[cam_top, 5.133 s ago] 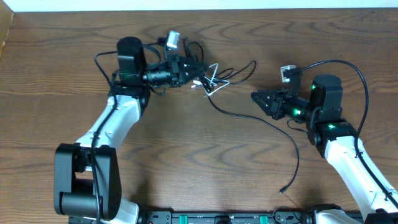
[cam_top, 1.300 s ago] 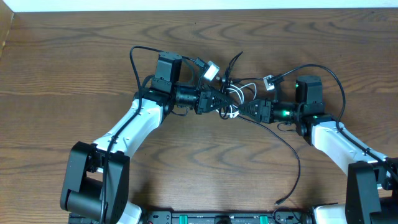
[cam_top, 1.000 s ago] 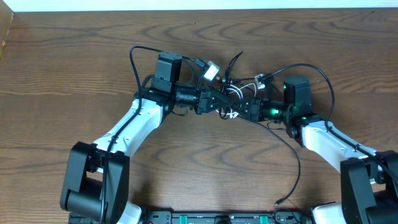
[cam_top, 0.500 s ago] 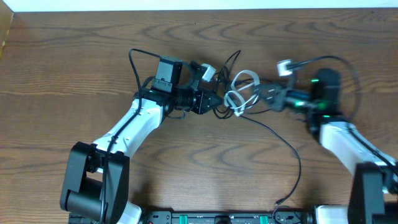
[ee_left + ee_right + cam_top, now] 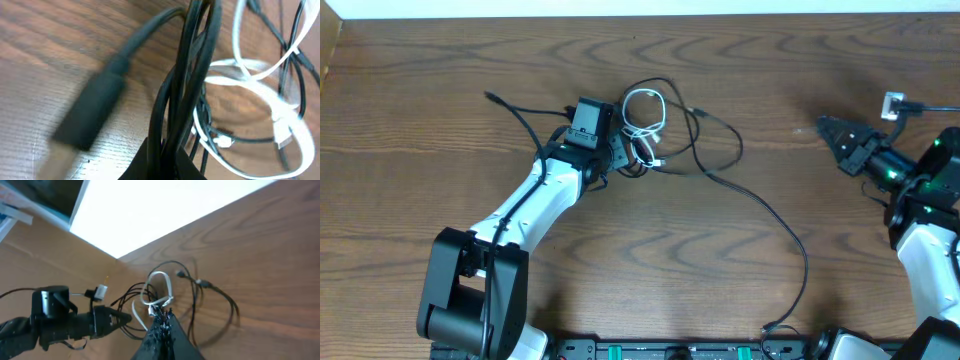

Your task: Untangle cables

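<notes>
The cables (image 5: 665,140) lie in a loose tangle at the table's upper middle: a white loop (image 5: 644,108) and several black ones. One long black cable (image 5: 790,240) trails off to the front edge. My left gripper (image 5: 623,160) is shut on a bunch of black cables (image 5: 187,85), which run up from between its fingers (image 5: 170,162). The white cable (image 5: 260,85) lies just right of them, and a blurred black plug (image 5: 95,107) sits to the left. My right gripper (image 5: 826,127) is far to the right, shut (image 5: 163,316) and holding nothing. The tangle (image 5: 165,292) shows well beyond its tips.
The left arm (image 5: 520,205) reaches diagonally from the front left. The right arm (image 5: 920,200) with its green lights sits at the right edge. A pale wall strip (image 5: 640,8) runs along the table's far edge. The long cable's plug end (image 5: 772,327) rests near the front edge.
My right gripper has shut and pulled far right, away from the tangle. The left gripper drew back left with the black cables. The white loop now lies by the left gripper, the loops spread wider.
</notes>
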Controlling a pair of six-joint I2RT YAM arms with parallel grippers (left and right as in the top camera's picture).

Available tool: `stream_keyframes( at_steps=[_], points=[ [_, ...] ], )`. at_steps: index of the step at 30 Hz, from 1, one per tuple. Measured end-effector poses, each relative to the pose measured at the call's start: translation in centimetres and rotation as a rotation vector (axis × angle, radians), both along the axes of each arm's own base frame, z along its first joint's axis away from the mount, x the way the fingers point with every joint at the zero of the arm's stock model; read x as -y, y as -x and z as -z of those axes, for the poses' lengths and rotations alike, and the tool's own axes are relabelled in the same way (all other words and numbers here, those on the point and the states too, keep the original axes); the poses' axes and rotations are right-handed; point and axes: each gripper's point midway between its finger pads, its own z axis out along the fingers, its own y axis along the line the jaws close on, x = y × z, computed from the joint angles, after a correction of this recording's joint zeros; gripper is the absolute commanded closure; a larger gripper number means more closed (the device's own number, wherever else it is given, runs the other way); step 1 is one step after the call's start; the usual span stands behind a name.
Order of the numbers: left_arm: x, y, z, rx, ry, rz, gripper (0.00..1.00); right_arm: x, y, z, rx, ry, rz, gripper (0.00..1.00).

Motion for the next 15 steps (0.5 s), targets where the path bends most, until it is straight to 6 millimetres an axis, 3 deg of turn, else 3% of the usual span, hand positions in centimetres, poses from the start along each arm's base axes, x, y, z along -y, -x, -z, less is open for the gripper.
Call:
stream_keyframes(
  at_steps=[1,4,7,9,12,15],
  points=[
    [0.2,-0.2,-0.2,0.007,0.023,-0.015,0.92,0.1,0.1,0.4,-0.022,-0.003,0.004,0.84],
    [3.3,-1.2,-1.9,0.074,0.158,0.12,0.92,-0.6,0.8,1.7,-0.075,0.004,-0.02,0.76],
    [8.2,-0.9,-5.1,0.158,0.376,0.359,0.93,-3.0,2.1,3.4,-0.142,0.023,-0.099,0.69],
    [10.3,-0.5,-7.2,0.2,0.496,0.451,0.92,-4.9,3.0,4.2,-0.164,0.045,-0.16,0.69],
    [11.7,-0.6,-9.7,0.187,0.666,0.416,0.92,-8.0,4.3,5.5,-0.192,0.099,-0.25,0.69],
    [11.9,-0.9,-10.2,0.055,0.809,0.225,0.92,-9.9,5.1,6.8,-0.229,0.162,-0.287,0.67]
  ],
)
